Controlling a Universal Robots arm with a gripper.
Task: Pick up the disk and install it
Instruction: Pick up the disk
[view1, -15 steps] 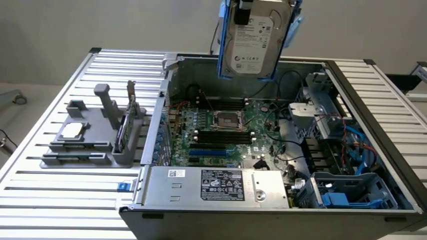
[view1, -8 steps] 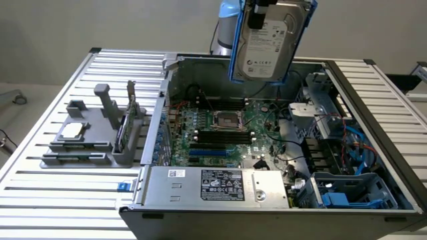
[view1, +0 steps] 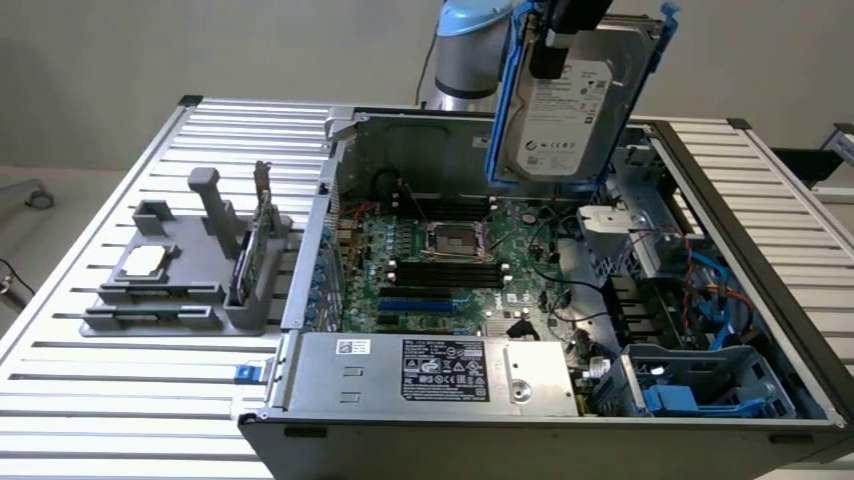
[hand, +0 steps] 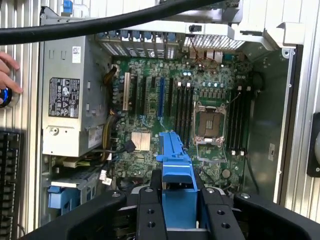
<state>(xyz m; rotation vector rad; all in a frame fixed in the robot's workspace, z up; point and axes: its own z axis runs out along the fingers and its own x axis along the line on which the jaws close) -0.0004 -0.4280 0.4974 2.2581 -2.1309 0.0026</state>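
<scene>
The claw (view1: 558, 40) is clenching the disk (view1: 574, 105) by its upper end and holding it in the air, high over the far side of the open computer case (view1: 414, 150). Nothing is touching the disk from below. The disk is lying directly at six o'clock from the claw, with its long axis running close to twelve-to-six and its top leaning slightly toward one o'clock in the exterior view.

In the wrist view, the claw (hand: 178, 200) is straddling the blue carrier, one dark finger (hand: 150, 205) pressing on each side. The motherboard (hand: 200, 115) is sitting well below the carrier.

A grey drive cage with blue rails (view1: 701, 385) is sitting in the near corner of the case, at about five o'clock from the disk and well apart from it. I judge that the install turns on this offset and on the disk hanging on end.

The disk is showing a silver-grey metal face with a white printed label toward the exterior camera. Blue plastic strips are framing its long edges.

On the slatted surface (view1: 120, 400), a grey fixture (view1: 174, 295) is standing at nine o'clock from the case. A person's hand (hand: 7, 75) is resting beside the power supply (hand: 67, 95).
</scene>
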